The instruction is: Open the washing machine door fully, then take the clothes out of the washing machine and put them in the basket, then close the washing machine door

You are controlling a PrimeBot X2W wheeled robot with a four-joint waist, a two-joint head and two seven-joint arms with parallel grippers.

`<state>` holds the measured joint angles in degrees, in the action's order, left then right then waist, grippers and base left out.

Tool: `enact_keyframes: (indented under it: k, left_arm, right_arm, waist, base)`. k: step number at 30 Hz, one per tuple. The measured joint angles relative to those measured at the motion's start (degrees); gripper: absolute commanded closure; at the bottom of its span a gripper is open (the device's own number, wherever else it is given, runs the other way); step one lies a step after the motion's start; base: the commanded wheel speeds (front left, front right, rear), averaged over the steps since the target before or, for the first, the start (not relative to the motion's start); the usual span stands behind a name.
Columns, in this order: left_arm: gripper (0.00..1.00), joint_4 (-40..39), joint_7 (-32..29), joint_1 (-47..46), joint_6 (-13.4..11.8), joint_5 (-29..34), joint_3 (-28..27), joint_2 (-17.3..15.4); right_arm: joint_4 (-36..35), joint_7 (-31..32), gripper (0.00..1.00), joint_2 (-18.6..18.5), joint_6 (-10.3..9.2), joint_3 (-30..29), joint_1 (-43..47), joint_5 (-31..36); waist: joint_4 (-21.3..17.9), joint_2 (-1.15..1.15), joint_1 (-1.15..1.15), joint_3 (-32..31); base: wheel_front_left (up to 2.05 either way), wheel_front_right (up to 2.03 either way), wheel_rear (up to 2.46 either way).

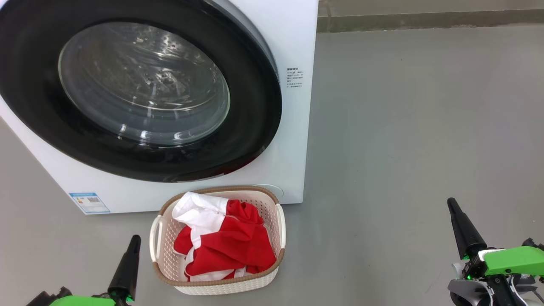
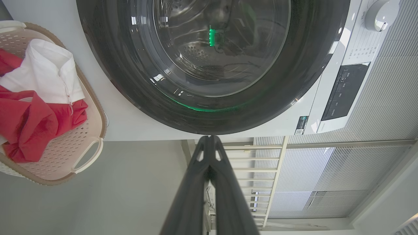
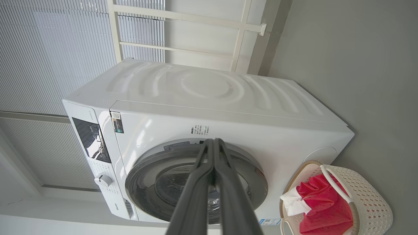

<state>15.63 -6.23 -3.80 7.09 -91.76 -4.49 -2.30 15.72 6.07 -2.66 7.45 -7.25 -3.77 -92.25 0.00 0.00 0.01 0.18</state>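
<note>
Washing machine door (image 1: 140,93): seated, latch unverified

It lies flush on the washing machine (image 1: 293,42); clothes (image 1: 229,242) fill the basket (image 1: 280,229) just below. Left gripper (image 1: 135,239) and right gripper (image 1: 451,202) hang clear, fingers pressed together, empty. Advise a firm rim push to confirm latching.

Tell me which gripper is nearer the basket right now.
Left. The left gripper sits close beside the basket, off its left side; the right gripper stands well off to its right.
</note>
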Motion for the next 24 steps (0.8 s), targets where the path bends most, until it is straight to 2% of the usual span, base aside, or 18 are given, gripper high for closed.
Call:
enact_keyframes:
  k: [24]
  left_arm:
    - [1.0, -0.01, 0.0, 0.0, 0.0, 0.0, 0.0, 0.0]
  right_arm:
    - [0.0, 0.0, 1.0, 0.04, 0.0, -0.05, 0.0, 0.0]
  waist:
    - [0.0, 0.0, 0.0, 0.0]
  base:
    - [0.0, 0.0, 0.0]
